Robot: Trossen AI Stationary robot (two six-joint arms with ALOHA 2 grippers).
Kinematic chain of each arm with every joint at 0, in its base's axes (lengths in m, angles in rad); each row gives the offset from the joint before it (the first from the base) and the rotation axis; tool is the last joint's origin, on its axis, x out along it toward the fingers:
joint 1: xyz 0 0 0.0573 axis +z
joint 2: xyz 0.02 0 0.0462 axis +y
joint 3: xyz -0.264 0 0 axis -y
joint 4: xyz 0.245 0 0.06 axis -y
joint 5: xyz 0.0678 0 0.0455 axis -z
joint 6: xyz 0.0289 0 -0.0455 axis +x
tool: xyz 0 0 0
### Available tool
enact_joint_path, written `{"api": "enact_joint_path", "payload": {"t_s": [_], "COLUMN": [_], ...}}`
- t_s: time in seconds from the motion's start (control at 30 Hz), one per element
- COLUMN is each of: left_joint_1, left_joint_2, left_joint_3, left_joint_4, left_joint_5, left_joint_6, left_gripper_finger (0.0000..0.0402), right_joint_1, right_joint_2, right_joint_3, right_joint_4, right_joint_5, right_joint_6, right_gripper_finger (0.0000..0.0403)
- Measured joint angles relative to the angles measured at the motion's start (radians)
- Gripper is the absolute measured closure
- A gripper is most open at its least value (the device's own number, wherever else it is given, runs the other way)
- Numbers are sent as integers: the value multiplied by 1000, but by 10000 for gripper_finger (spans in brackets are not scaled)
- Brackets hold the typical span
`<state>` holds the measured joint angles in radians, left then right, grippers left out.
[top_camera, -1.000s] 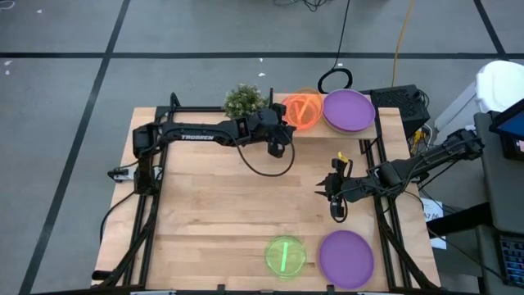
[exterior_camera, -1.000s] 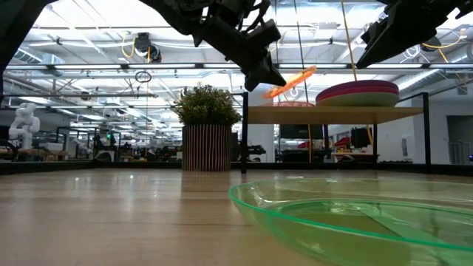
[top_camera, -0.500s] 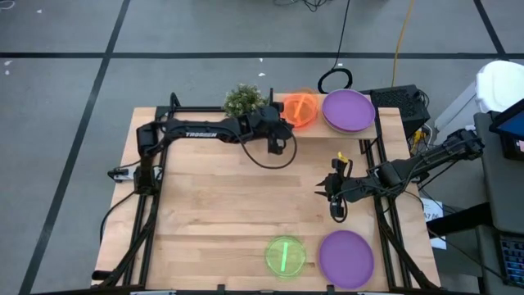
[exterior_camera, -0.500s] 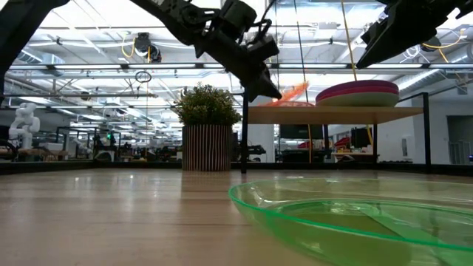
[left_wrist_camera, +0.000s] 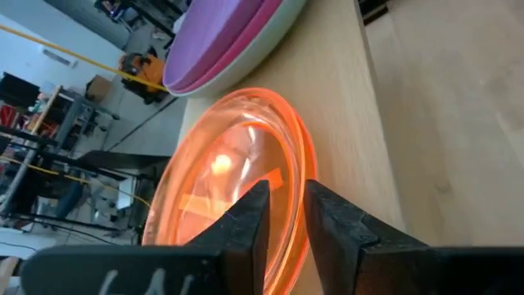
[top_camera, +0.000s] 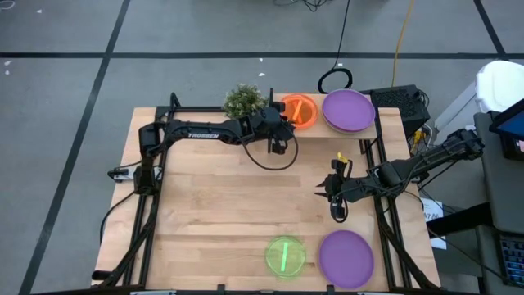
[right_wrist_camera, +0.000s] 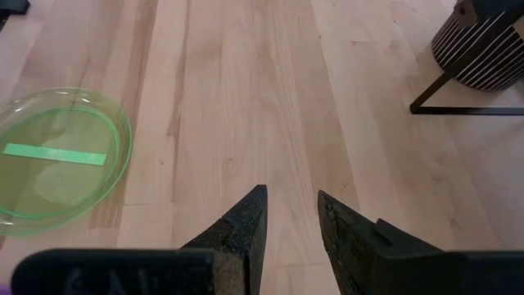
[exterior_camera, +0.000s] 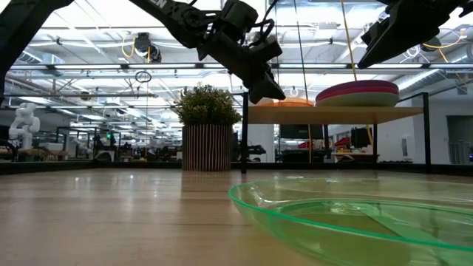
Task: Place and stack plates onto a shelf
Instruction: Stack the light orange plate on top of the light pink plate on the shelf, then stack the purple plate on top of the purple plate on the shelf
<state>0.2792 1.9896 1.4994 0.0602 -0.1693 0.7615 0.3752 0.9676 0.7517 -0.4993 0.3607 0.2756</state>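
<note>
Releasing: left gripper at the shelf edge – the orange plate, tilted in its grip a second ago, now lies flat on the board
Left fingers: in the left wrist view the pads stand narrowly parted with the orange rim still between them – grip looks to be easing, can't tell if either pad still touches
Orange plate: on the shelf, just beside the purple stack, near the potted plant
Purple stack: purple plate on top, a magenta edge and a paler layer under it in the low view; hasn't moved
Right gripper: hovers over bare tabletop, well clear of any plate, same pose as a second ago; fingers narrowly apart, holding nothing
Left on table: lime green plate and second purple plate side by side at the front edge, untouched
Meaning: one more plate looks delivered – placed beside the stack, not on it
Next: left arm needs to back off the rim without dragging the plate; two table plates still to go
</note>
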Motion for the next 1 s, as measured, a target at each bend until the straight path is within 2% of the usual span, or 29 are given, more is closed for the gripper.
{"api": "enact_joint_path", "payload": {"t_s": [0.3,0.57,0.7,0.9,1.0], "left_joint_1": [-22,-73,-109,-180,-219], "left_joint_2": [-16,-66,-119,-200,-231], "left_joint_3": [0,0,0,0,-1], "left_joint_4": [21,-41,-162,-436,-570], "left_joint_5": [-69,-105,-120,-116,-13], "left_joint_6": [-7,-90,-199,-356,-408], "left_gripper_finger": [311,311,311,311,311], "right_joint_1": [0,0,0,0,8], "right_joint_2": [0,0,0,1,12], "right_joint_3": [0,0,0,0,0], "right_joint_4": [-3,-3,-1,5,8], "right_joint_5": [0,0,0,-1,-31], "right_joint_6": [-3,-7,5,76,117], "right_gripper_finger": [310,310,310,310,310]}}
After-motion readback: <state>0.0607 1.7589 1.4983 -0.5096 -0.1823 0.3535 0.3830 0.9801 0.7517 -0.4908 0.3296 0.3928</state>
